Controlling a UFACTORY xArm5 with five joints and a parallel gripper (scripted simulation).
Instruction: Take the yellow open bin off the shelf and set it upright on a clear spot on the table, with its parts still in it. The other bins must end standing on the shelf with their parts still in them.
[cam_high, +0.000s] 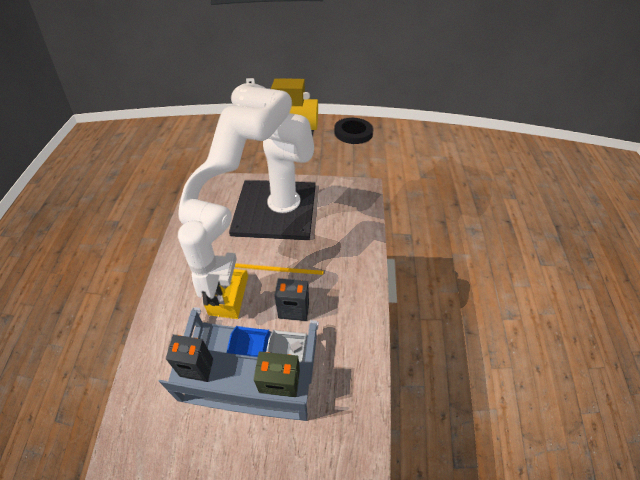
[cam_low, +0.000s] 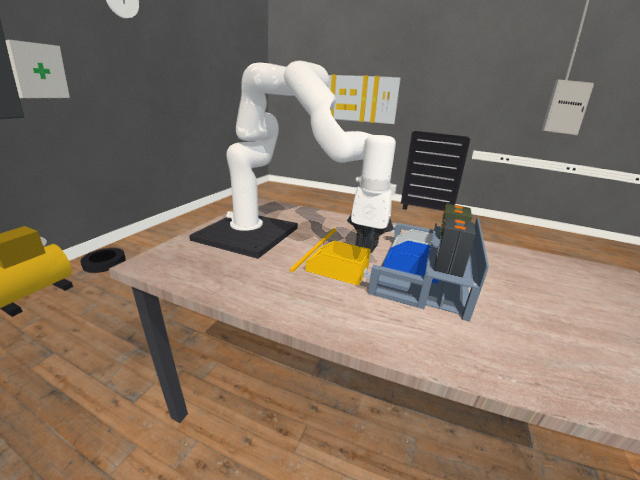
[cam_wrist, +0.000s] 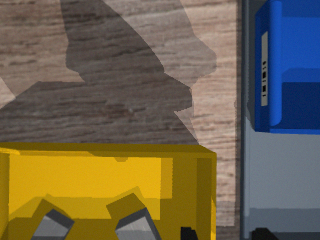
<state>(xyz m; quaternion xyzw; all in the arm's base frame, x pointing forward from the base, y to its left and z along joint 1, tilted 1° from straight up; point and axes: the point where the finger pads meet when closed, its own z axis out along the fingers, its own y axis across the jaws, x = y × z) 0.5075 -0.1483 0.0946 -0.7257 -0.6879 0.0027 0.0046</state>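
The yellow open bin (cam_high: 227, 297) stands upright on the table just behind the grey shelf (cam_high: 242, 366); it also shows in the side view (cam_low: 338, 262). In the wrist view the yellow bin (cam_wrist: 105, 190) holds two grey parts (cam_wrist: 137, 225). My gripper (cam_high: 214, 298) is down at the bin's shelf-side wall. Its dark fingertips straddle that wall with a gap on each side, so it is open. A blue bin (cam_high: 249, 341) and a pale grey bin (cam_high: 288, 343) stand on the shelf.
A dark case (cam_high: 188, 357) and a green case (cam_high: 276, 373) sit on the shelf's front. Another dark case (cam_high: 292, 299) stands on the table right of the yellow bin. A thin yellow bar (cam_high: 279, 268) lies behind it. The black base plate (cam_high: 273, 209) is farther back.
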